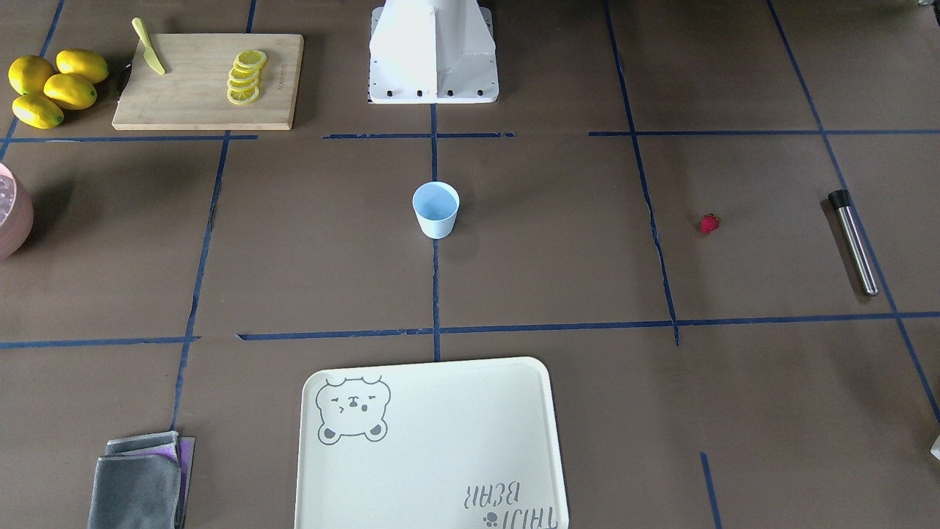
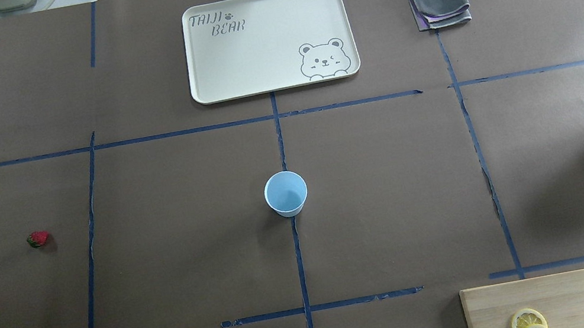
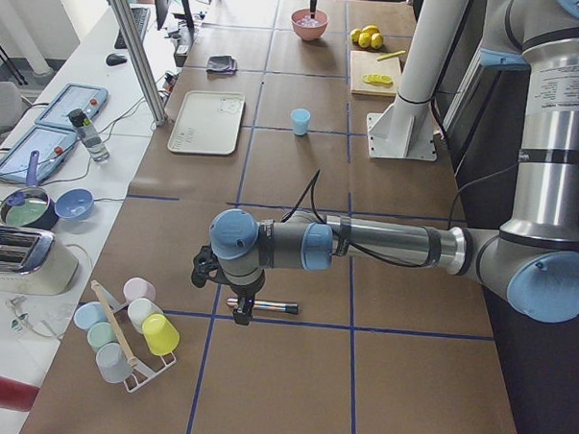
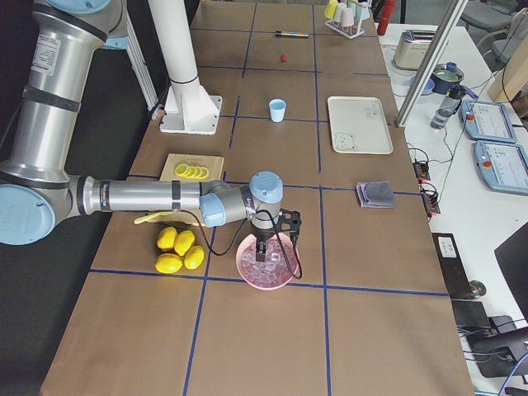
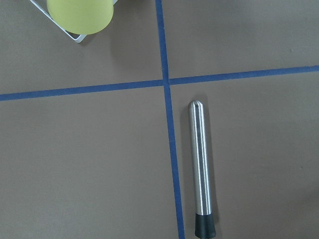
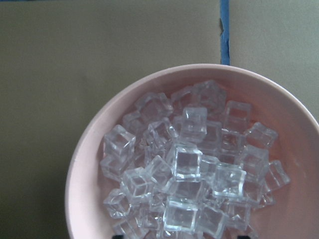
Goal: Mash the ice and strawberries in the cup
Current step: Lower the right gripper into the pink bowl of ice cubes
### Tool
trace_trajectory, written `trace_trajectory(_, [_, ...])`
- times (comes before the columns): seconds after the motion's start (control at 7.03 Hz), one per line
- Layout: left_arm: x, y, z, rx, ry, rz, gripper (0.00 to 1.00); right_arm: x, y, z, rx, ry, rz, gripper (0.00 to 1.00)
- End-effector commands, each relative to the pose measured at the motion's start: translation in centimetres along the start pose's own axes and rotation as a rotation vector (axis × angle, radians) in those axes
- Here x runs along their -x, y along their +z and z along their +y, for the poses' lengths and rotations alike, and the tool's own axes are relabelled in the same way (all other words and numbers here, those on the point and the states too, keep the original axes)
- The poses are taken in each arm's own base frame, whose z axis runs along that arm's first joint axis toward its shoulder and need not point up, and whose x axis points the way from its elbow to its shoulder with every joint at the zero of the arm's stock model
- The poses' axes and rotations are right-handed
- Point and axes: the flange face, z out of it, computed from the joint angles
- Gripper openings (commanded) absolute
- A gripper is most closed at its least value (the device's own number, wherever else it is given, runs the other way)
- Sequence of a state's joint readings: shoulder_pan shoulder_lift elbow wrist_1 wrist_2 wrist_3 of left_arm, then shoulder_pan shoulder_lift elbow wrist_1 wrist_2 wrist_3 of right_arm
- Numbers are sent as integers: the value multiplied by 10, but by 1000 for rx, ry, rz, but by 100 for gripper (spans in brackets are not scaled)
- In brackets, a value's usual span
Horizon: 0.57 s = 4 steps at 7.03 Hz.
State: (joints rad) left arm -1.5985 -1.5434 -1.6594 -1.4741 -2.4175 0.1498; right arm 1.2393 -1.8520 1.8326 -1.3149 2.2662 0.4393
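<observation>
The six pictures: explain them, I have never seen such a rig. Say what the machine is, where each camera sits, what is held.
Two robot arms, left and right, share one table. Two pictures look down on it, from front and behind; two look along it from its ends; two come from wrist cameras. The left gripper hangs above a steel muddler; the right gripper hangs over a pink bowl of ice. Nothing appears held; both grippers are open. The blue cup stands empty mid-table, the strawberry lies apart. Also: a tray, a cloth, lemons beside a cutting board.
</observation>
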Motion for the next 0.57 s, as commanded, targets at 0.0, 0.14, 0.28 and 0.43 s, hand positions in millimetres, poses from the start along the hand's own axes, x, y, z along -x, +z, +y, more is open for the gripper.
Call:
trace_trajectory(0.0, [1, 1, 1, 2, -2, 0, 100, 4, 8, -1, 16, -15, 5, 74])
trace_trajectory(0.14, [1, 1, 1, 2, -2, 2, 100, 2, 15, 0, 30, -14, 9, 72])
trace_trajectory(0.28, [1, 1, 1, 2, -2, 2, 100, 3, 22, -5, 40, -17, 12, 71])
trace_trajectory(0.43, [0, 0, 1, 1, 0, 2, 100, 4, 29, -8, 54, -18, 14, 71])
